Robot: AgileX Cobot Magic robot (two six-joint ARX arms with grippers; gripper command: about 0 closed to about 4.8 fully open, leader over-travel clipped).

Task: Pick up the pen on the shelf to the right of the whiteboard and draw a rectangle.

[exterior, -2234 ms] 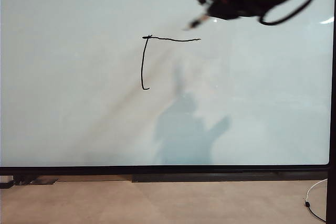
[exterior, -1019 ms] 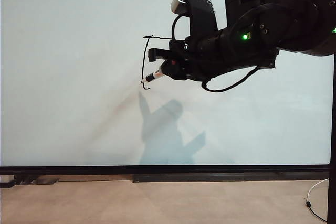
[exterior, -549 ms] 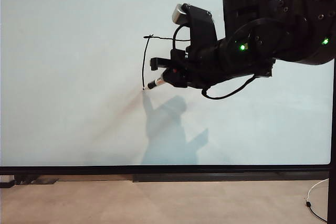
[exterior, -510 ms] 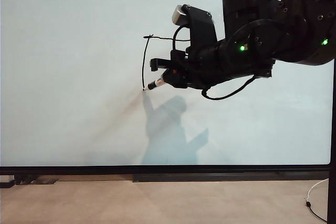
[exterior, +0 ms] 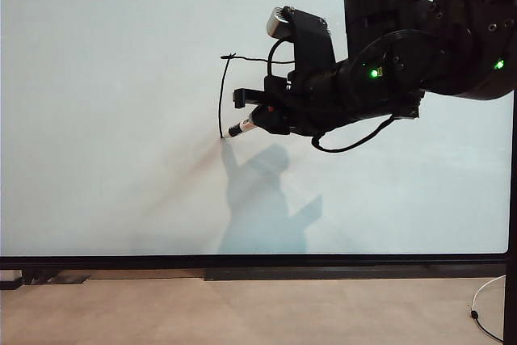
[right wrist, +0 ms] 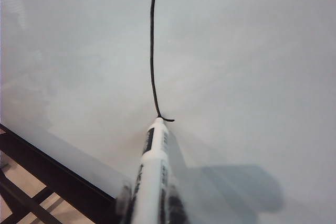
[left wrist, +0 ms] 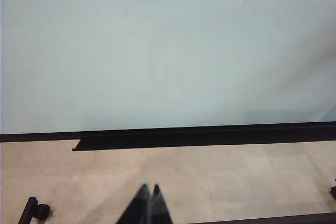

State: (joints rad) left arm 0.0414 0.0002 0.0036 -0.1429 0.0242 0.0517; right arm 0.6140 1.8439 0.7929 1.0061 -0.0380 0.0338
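Observation:
The whiteboard [exterior: 121,159] fills the exterior view. On it are two thin black strokes of the rectangle [exterior: 220,94]: a left side and a top line that runs behind the arm. My right gripper [exterior: 260,112] is shut on the pen [exterior: 241,127], a white marker with black print. Its white tip touches the board at the lower end of the left stroke. The right wrist view shows the pen [right wrist: 152,166] between my right gripper's [right wrist: 152,205] blurred fingers, its tip on a small hook ending the stroke [right wrist: 152,51]. My left gripper [left wrist: 148,188] is shut and empty, low before the board.
A black frame and ledge [exterior: 323,272] run along the board's lower edge, with tan floor below. A thin white cable [exterior: 483,313] lies at the lower right. The right arm's shadow [exterior: 262,208] falls on the board under the pen. A small black bracket [left wrist: 34,211] sits by the left gripper.
The right arm has come down from the upper right end of the top line to the lower end of the left stroke. Over the last half second the pen has barely moved.

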